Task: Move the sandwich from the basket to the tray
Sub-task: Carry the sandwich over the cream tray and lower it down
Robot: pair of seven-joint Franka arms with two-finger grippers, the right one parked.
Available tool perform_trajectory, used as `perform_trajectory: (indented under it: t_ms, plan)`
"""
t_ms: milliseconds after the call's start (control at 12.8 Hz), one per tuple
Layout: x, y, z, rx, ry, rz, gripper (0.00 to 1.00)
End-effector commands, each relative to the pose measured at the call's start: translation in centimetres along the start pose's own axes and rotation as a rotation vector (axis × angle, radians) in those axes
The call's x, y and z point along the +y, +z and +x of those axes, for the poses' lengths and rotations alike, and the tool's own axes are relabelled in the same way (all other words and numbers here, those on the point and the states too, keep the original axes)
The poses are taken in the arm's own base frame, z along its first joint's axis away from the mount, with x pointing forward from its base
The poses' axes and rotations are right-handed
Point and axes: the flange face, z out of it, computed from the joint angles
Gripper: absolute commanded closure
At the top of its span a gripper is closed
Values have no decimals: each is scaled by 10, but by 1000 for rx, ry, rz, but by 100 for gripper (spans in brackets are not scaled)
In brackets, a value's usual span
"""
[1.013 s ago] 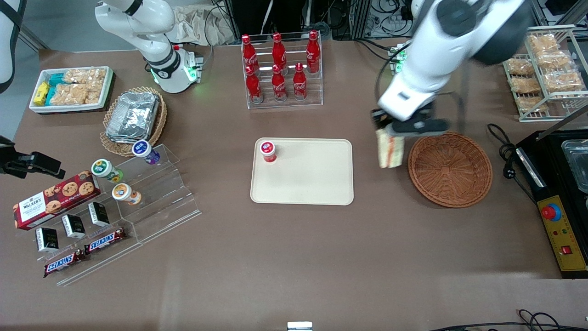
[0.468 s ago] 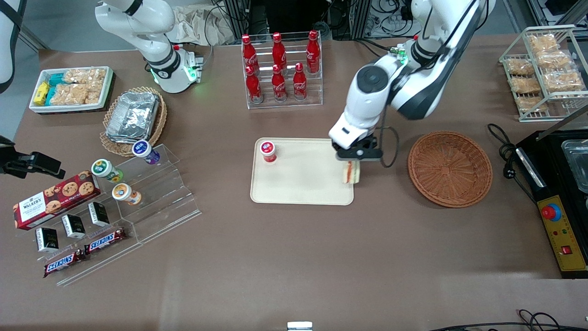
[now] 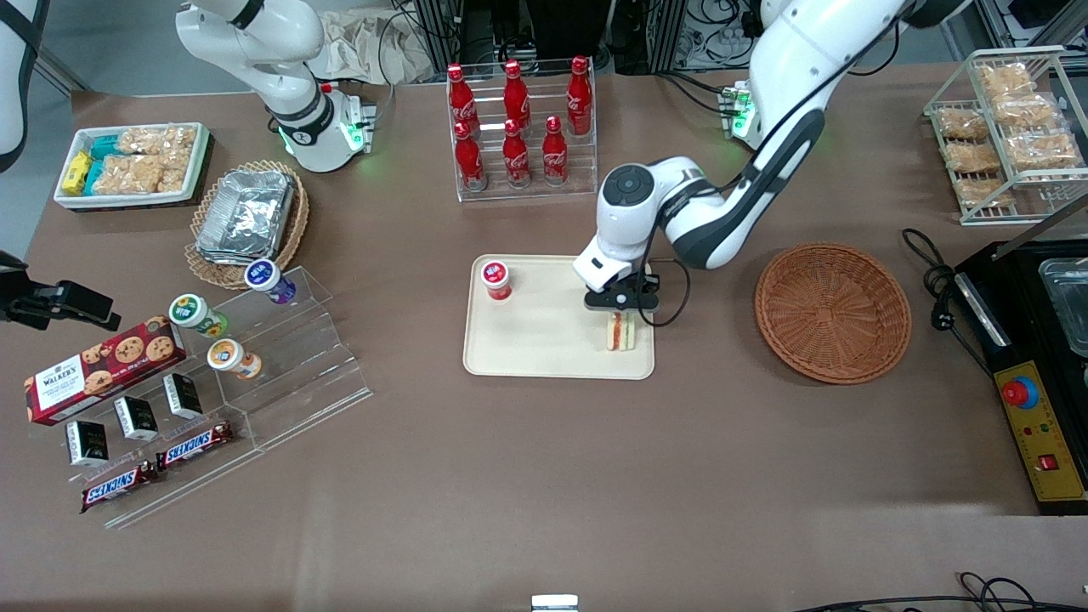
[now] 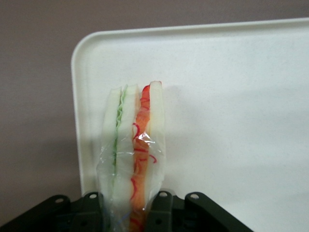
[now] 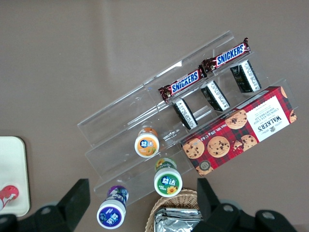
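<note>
The sandwich [image 3: 620, 331], a plastic-wrapped wedge of white bread with red-orange and green filling, stands on edge over the cream tray [image 3: 544, 353], near the tray's corner closest to the basket. My left gripper [image 3: 621, 308] is just above it and shut on it. In the left wrist view the sandwich [image 4: 133, 145] sits between the black fingers [image 4: 94, 212], with the tray [image 4: 231, 96] under it. The reddish-brown wicker basket [image 3: 833, 312] is empty, toward the working arm's end of the table.
A red-capped cup [image 3: 495, 279] stands on the tray's corner nearest the cola bottle rack [image 3: 520, 127]. An acrylic stand with cups and chocolate bars [image 3: 229, 365] and a tan basket of foil trays [image 3: 246, 217] lie toward the parked arm's end. A black appliance [image 3: 1041, 340] is beside the basket.
My gripper has carried the sandwich from beside the basket over to the tray and lowered it toward the tray's corner.
</note>
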Motion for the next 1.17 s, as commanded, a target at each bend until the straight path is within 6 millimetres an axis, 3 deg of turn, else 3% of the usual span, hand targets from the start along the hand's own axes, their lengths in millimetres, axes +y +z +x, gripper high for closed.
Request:
perform_trajectory:
  t_ms: [0,78,312,468,545,623,857,935,1013,1091]
  plan:
    - [6,5,8,36,-22,-2,59]
    - [6,7,7,33,-24,-1,1]
    - [3,-9,24,58,-100,-13,0]
    - [1,-31,38,87,-123,3,0]
    - [-4,-52,53,86,-174,19,0]
    - [-7,-77,65,63,-235,23,0]
    - [-22,-181,106,1,-430,6,0]
    - [-36,-212,117,-21,-479,18,0]
    - [-64,-241,127,-37,-537,38,0]
    - [-80,-274,126,-47,-537,47,0]
